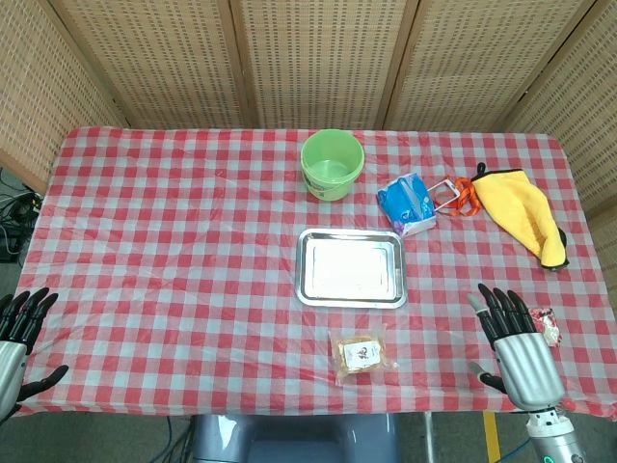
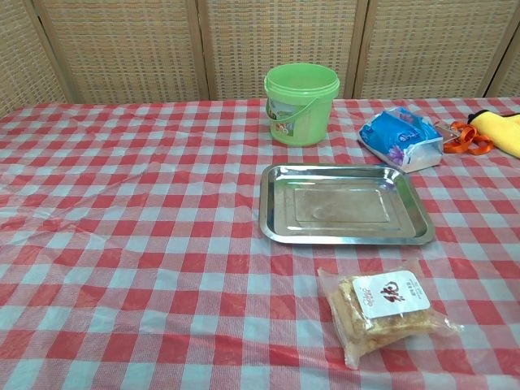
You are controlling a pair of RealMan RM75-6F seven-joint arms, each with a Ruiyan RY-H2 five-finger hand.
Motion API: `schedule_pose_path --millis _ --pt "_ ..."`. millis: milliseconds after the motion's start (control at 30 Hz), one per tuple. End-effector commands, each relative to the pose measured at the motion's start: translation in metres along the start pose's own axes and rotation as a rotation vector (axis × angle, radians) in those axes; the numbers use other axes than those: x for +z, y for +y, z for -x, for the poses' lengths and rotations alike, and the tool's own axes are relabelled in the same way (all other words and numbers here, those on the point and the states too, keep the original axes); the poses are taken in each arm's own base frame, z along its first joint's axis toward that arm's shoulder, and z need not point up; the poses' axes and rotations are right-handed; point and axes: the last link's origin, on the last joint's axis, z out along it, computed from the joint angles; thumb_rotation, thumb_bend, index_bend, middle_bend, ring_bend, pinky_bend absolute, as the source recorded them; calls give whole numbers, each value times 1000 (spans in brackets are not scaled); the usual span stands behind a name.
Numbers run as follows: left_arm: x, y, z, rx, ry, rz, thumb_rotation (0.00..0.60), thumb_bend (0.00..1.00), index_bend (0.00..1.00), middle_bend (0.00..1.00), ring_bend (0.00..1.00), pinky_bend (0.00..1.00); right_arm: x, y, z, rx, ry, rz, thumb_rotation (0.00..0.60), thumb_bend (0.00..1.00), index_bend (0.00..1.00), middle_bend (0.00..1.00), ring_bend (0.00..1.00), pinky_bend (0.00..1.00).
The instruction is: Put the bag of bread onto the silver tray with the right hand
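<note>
A clear bag of bread [image 1: 362, 355] [image 2: 383, 309] with a white label lies on the checked cloth near the table's front edge. Just behind it sits the silver tray [image 1: 350, 267] [image 2: 344, 204], with nothing on it. My right hand [image 1: 515, 345] hovers at the front right, well to the right of the bag, fingers spread and holding nothing. My left hand [image 1: 19, 339] is at the front left corner, fingers spread too, far from both. Neither hand appears in the chest view.
A green bucket [image 1: 333, 164] [image 2: 301, 103] stands behind the tray. To its right lie a blue packet [image 1: 407, 204] [image 2: 401, 137], an orange strap [image 1: 465, 196] and a yellow cloth [image 1: 522, 213]. A small wrapped item [image 1: 547, 326] lies beside my right hand.
</note>
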Motion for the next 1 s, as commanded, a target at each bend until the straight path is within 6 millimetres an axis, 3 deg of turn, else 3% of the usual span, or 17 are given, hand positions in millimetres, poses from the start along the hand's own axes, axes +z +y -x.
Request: schedule_pose_path --millis 33,467,733,1000 --pt "0 0 0 -3 2 1 600 0 0 0 0 0 1 0 0 1 -1 0 600 88 0 0 0 0" --pt "-1 1 0 1 -1 1 600 0 0 0 0 0 3 0 2 -6 -24 -5 600 88 0 0 0 0" --pt "1 0 1 1 -3 -2 600 0 0 0 0 0 19 9 16 2 -103 38 600 89 0 0 0 0" --pt "1 0 2 5 -4 -1 600 0 0 0 0 0 20 10 18 1 -110 41 600 88 0 0 0 0"
